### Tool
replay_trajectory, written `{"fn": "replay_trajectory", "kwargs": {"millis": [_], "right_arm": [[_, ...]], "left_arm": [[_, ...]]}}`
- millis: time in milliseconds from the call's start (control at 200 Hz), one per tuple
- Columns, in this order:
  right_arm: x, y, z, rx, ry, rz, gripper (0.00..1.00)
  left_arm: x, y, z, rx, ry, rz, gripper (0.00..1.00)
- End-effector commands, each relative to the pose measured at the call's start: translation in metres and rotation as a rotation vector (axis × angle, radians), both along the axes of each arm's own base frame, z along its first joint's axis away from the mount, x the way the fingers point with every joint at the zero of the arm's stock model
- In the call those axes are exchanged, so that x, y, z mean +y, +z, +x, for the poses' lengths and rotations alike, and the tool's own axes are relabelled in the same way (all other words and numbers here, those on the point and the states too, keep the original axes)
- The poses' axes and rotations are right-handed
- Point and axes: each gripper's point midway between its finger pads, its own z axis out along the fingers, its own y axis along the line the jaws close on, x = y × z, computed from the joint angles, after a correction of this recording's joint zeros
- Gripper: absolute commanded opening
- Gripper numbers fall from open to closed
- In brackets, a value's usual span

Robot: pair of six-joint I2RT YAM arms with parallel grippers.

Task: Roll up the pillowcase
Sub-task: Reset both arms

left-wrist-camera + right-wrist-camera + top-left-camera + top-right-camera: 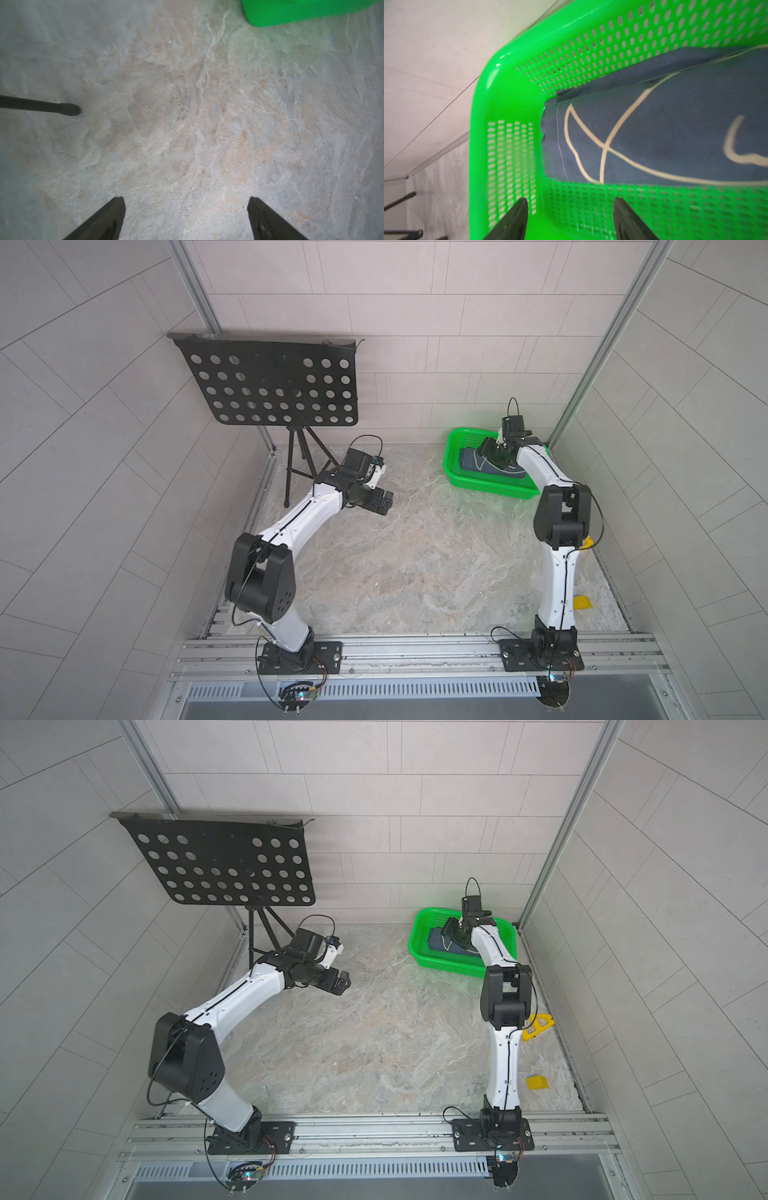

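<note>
1. The tabletop (415, 564) is a mottled, stone-look surface in grey, beige and rust.
2. A green perforated basket (490, 488) sits in its far right corner.
3. A black music stand (287, 472) rests on tripod legs at the far left.
4. Near the right edge lie a yellow cut-out piece (538, 1025) and, apart from it, a yellow wedge (537, 1082).

The pillowcase (664, 135) runs past the right wrist view's edge, and the right arm (536, 466) hides part of it.
</note>
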Motion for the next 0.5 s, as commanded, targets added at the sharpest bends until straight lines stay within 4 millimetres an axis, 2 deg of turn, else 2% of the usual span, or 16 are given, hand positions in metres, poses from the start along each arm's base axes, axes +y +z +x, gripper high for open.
{"fn": "replay_trajectory", "kwargs": {"millis": [0,65,175,225,305,350,495], "right_arm": [[-0.011,0.069,-0.031,-0.182,0.078,-0.135,0.76],[-0.020,0.085,-0.058,-0.238,0.087,-0.205,0.80],[-0.042,0.090,-0.103,-0.348,0.045,-0.310,0.87],[-0.053,0.091,-0.122,-0.425,-0.006,-0.343,1.00],[-0.068,0.078,-0.150,-0.524,-0.073,-0.395,1.00],[-0.074,0.064,-0.162,-0.537,-0.107,-0.423,1.00],[-0.079,0.017,-0.181,-0.534,-0.155,-0.420,1.00]], "left_arm": [[0.038,0.011,0.011,-0.109,0.126,-0.022,1.00],[0.063,0.004,0.013,-0.148,0.204,-0.016,1.00],[0.109,-0.008,0.015,-0.218,0.349,0.004,1.00],[0.131,-0.013,0.013,-0.244,0.420,0.031,1.00],[0.165,-0.021,0.007,-0.270,0.522,0.081,1.00],[0.182,-0.024,0.002,-0.275,0.578,0.098,1.00],[0.215,-0.038,-0.004,-0.280,0.679,0.160,1.00]]}}
